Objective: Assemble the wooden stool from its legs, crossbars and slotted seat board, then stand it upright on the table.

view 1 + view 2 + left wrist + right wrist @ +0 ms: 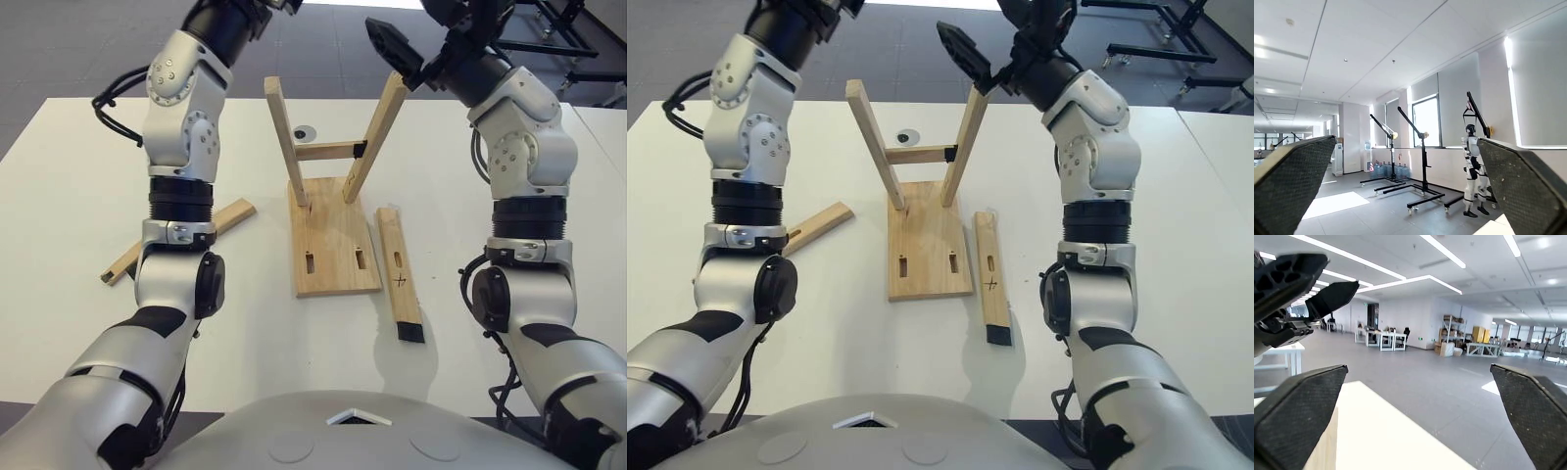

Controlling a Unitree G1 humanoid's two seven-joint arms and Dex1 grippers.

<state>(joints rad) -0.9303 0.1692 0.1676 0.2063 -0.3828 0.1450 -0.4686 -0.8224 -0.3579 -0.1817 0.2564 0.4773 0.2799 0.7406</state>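
Two legs (286, 142) stand in the seat board (333, 257); left pincer (1406, 147) and right pincer (1419, 372) gape wide.

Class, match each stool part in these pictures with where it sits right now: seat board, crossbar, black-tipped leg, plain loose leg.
Column 1:
1 seat board
2 crossbar
3 black-tipped leg
4 plain loose leg

Column 2:
A lying on the table, left of the board
B flat on the table, two mounted legs rising from it
C lying on the table, right of the board
D joining the two mounted legs

Pairs: 1-B, 2-D, 3-C, 4-A
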